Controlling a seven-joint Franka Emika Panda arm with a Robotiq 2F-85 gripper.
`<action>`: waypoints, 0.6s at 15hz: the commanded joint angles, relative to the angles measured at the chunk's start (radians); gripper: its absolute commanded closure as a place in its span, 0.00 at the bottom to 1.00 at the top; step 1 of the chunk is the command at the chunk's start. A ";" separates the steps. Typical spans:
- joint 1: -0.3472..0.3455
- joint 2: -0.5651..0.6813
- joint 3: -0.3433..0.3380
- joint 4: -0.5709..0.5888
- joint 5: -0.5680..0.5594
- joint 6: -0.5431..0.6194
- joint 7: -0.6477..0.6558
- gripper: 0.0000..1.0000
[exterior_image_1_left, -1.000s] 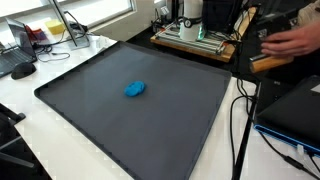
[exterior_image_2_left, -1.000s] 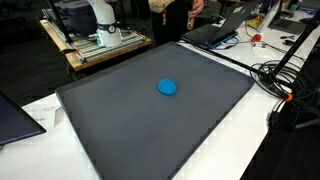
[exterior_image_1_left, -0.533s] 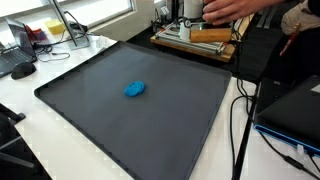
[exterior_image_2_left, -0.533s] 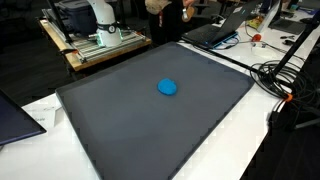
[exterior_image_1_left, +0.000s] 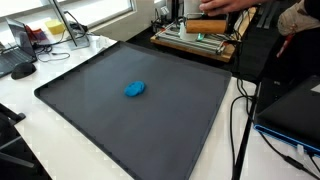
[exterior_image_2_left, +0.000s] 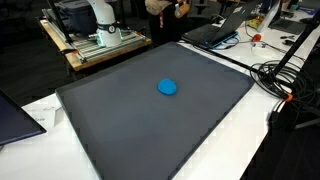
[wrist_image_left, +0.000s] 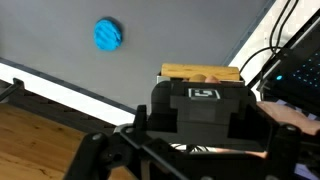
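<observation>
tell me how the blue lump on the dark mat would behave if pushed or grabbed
The blue lump looks low, rounded and a bit flattened, so a push would probably slide it rather than roll it far. It is small against the dark mat, so likely light. Soft or hard cannot be told.

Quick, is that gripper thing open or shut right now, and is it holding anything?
Gripper: open, nothing gripped that shows; the blue lump lies apart from it.
</observation>
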 joint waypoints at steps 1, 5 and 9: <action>0.001 0.014 -0.010 0.028 0.010 -0.018 -0.018 0.01; 0.001 0.024 -0.008 0.040 0.010 -0.020 -0.019 0.39; 0.003 0.036 -0.008 0.050 0.012 -0.021 -0.021 0.62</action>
